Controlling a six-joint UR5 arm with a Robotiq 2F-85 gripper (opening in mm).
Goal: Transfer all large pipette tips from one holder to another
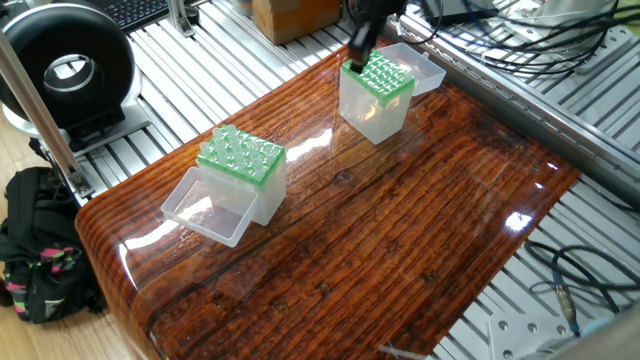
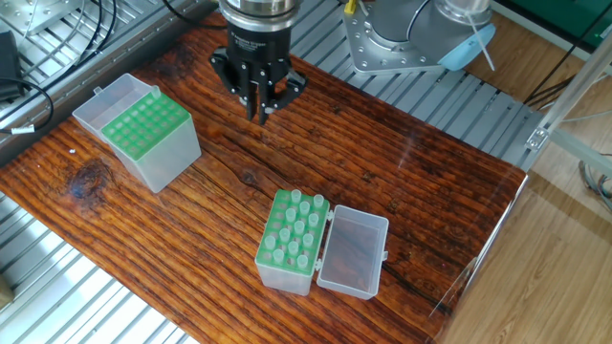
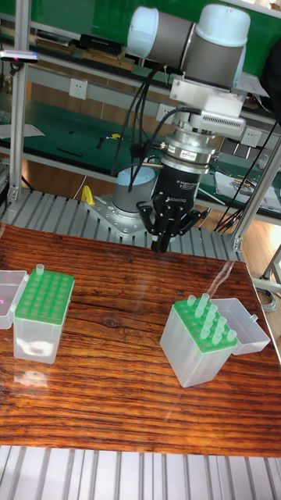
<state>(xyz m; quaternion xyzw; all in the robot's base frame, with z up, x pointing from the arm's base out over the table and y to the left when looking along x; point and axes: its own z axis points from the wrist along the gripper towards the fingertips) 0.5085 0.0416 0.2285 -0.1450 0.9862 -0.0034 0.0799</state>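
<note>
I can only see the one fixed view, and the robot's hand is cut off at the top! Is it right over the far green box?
Observer: No. In the other fixed view the jaws hang over bare table, beside that far holder, not above it.
Operator: Is it carrying a tip?
Observer: The tall fixed view shows no tip sticking out below the jaws. I cannot tell whether they are shut.
Operator: Is any tip in that box?
Observer: Yes, the tall fixed view shows one pipette tip standing in a corner hole.

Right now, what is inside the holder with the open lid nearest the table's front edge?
Large pipette tips stand in the green rack of that holder, filling some holes while others are bare. Their lower ends are hidden under the rack.
</note>
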